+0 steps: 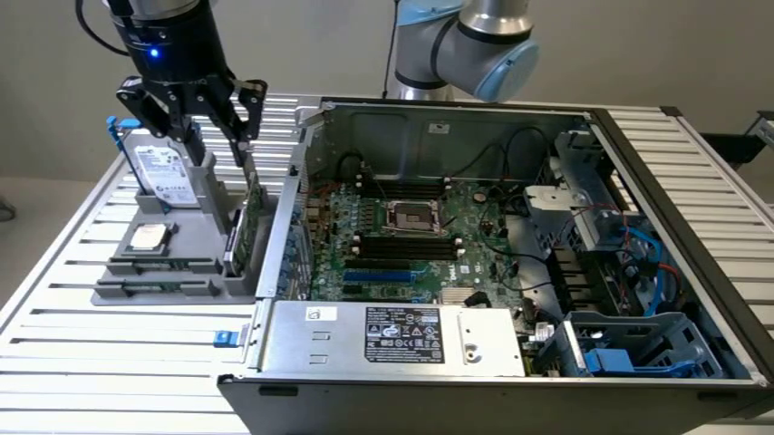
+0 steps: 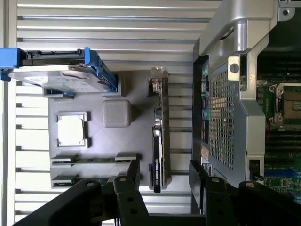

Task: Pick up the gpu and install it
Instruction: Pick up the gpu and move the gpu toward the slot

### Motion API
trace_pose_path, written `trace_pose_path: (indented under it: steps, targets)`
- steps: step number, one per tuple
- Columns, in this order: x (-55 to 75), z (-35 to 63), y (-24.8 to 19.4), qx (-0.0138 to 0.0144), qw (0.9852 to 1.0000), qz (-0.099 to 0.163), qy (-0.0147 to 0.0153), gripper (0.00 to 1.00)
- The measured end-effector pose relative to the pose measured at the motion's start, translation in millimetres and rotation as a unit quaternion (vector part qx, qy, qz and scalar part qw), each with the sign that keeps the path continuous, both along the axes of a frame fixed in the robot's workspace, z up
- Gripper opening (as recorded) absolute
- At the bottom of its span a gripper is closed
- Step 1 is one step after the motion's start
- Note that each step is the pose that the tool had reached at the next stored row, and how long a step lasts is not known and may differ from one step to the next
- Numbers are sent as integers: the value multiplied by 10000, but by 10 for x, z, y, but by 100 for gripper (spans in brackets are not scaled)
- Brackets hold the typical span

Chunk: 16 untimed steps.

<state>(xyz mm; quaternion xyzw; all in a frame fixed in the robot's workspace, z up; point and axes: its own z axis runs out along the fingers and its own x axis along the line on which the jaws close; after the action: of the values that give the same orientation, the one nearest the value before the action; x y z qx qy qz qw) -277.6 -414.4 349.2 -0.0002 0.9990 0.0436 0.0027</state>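
The gpu stands on edge in a slot at the side of a grey holder nearest the computer case, green board facing the case. In the wrist view the gpu appears edge-on as a thin black and silver strip. My gripper hangs above it, open, with nothing between its fingers. In the wrist view my gripper has one black finger on each side of the card's end, apart from it.
The holder also carries a silver hard drive in a blue frame and a small flat silver CPU. The open computer case stands right beside the holder, its motherboard exposed. The slatted table lies below.
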Motion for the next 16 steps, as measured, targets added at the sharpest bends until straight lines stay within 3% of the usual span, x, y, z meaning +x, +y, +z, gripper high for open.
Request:
trace_pose_path:
  steps: [3,7,13,16]
  targets:
    - [0,0,0,-6,10000,0,1,55]
    - [-7,-59,0,-34,10000,0,1,55]
    - [-8,-107,1,-209,9997,111,-1,55]
    - [-7,-152,24,-239,9995,229,-4,55]
